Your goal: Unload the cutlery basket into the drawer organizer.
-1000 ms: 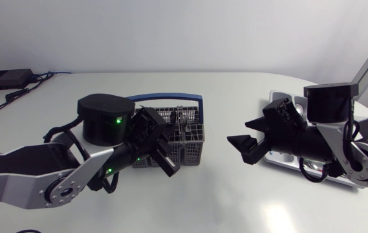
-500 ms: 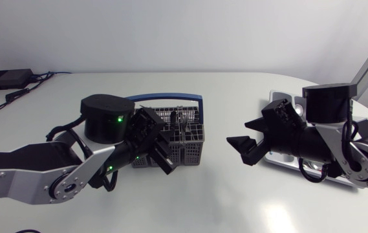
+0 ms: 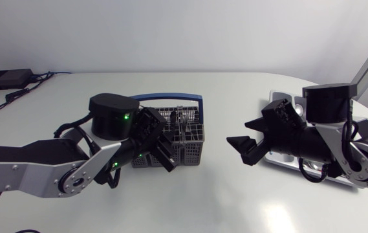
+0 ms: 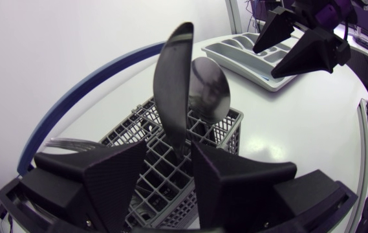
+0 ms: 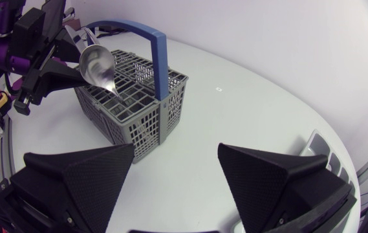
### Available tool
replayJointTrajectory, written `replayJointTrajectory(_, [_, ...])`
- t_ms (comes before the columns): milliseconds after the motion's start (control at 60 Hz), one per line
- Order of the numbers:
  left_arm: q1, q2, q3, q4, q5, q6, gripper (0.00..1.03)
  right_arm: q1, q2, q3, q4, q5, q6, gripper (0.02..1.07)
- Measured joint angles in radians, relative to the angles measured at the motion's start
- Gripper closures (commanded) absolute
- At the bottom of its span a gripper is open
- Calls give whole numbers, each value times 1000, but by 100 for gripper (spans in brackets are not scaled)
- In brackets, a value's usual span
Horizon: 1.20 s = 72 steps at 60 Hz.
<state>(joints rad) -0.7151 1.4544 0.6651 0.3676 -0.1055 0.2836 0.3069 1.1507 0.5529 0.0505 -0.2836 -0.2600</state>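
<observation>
Now, surface: white table (image 3: pixel 235 200), grey plastic cutlery basket (image 3: pixel 193 147).
Left gripper (image 4: pixel 169 162): fingers apart short of black flat utensil (image 4: pixel 174 84).
Right gripper (image 5: pixel 174 162): spread wide, empty.
Hidden: utensil's lower end.

I find no text, label, number or sign that I can read, neither on the basket (image 3: pixel 187 147) nor on the organizer (image 4: pixel 238 55).

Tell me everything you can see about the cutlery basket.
The cutlery basket is a grey, plastic-looking lattice box with a blue arched handle. It stands upright on the white table. A spoon, bowl up, and a dark utensil stand in it. The left gripper hovers over one end, with its open fingers short of the dark utensil.
</observation>
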Motion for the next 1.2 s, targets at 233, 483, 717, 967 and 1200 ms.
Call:
replayJointTrajectory(233, [0, 19, 30, 1, 3, 1, 34, 0, 2, -1, 0, 0, -3, 14])
replayJointTrajectory(483, [0, 19, 32, 2, 3, 1, 54, 0, 3, -6, 2, 0, -7, 13])
replayJointTrajectory(717, [0, 7, 32, 0, 3, 0, 57, 0, 7, -9, 3, 0, -11, 13])
replayJointTrajectory(967, [0, -71, 3, -19, 4, 1, 57, 5, 7, -13, 2, 0, -14, 13])
replayJointTrajectory(1200, [12, -109, -7, -56, 22, 1, 57, 6, 7, -14, 2, 0, -18, 13])
